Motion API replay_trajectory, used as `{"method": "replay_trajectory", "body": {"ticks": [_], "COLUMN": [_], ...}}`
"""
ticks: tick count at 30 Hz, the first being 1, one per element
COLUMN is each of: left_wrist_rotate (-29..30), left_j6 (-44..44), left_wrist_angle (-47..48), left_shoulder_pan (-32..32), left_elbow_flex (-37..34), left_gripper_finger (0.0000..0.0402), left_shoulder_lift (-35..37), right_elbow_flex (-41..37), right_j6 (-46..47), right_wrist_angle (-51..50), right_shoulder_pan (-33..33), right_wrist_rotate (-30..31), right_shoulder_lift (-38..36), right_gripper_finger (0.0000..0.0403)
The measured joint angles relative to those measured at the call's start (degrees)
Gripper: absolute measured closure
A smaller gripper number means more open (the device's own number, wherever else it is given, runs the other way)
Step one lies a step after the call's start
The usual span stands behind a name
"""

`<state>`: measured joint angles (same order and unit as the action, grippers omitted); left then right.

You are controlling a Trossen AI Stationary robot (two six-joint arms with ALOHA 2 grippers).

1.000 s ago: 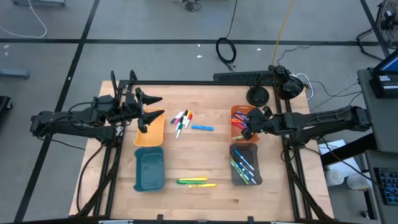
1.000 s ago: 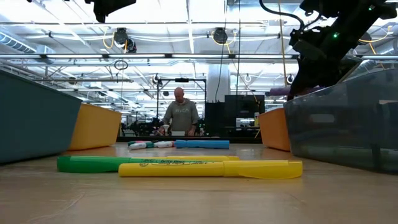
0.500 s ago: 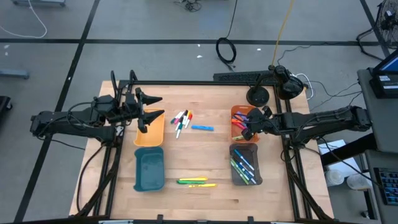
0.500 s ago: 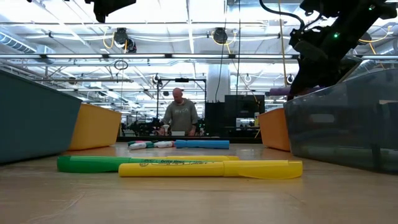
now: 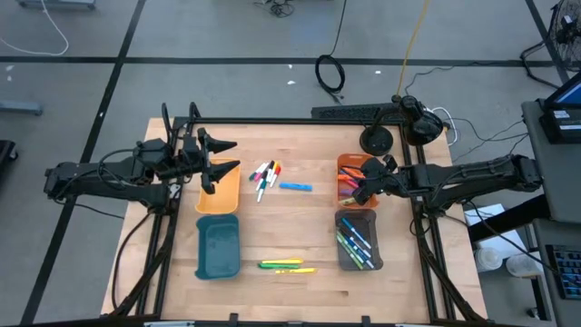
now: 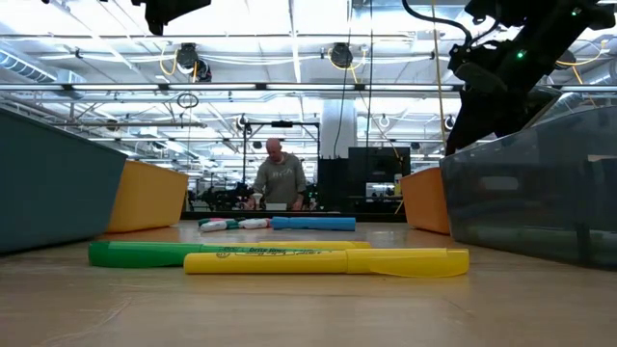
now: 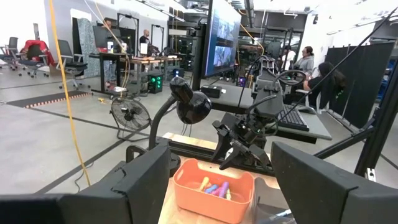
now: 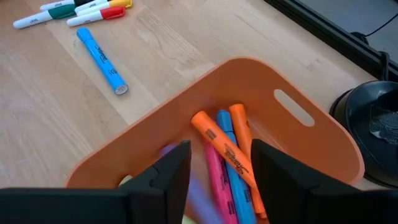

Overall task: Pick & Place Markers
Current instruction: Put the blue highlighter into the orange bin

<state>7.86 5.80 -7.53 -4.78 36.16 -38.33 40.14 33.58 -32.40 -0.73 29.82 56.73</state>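
Print runs along the yellow highlighter [image 6: 326,261], too small to read.

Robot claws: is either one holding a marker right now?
No. The right gripper is open above the orange plastic tray, empty. The left gripper is open and empty too.

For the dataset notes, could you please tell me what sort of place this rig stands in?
Most likely an open robotics lab or workshop: a person works at a bench beyond the wooden table, desks with monitors fill the room, and cables trail across the grey concrete floor.
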Motion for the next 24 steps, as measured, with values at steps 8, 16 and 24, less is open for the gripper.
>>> {"method": "replay_trajectory", "body": {"ticks": [8,16,24], "left_wrist_rotate": [0.0,0.0,0.0], "left_j6": [0.0,0.0,0.0], "left_wrist_angle": [0.0,0.0,0.0], "left_shoulder_pan": [0.0,0.0,0.0], "left_elbow_flex": [0.0,0.0,0.0], "left_gripper_finger": [0.0119,0.0119,0.0119], "left_shoulder_lift": [0.0,0.0,0.0], "right_elbow_flex": [0.0,0.0,0.0], "right_j6": [0.0,-0.2,-5.6], "right_wrist_angle": [0.0,0.0,2.8], "right_shoulder_pan": [0.0,0.0,0.0], "right_wrist_rotate": [0.0,0.0,0.0], "right_shoulder_lift": [0.0,0.0,0.0], "right_gripper_finger": [0.0240,0.0241,0.0241]}}
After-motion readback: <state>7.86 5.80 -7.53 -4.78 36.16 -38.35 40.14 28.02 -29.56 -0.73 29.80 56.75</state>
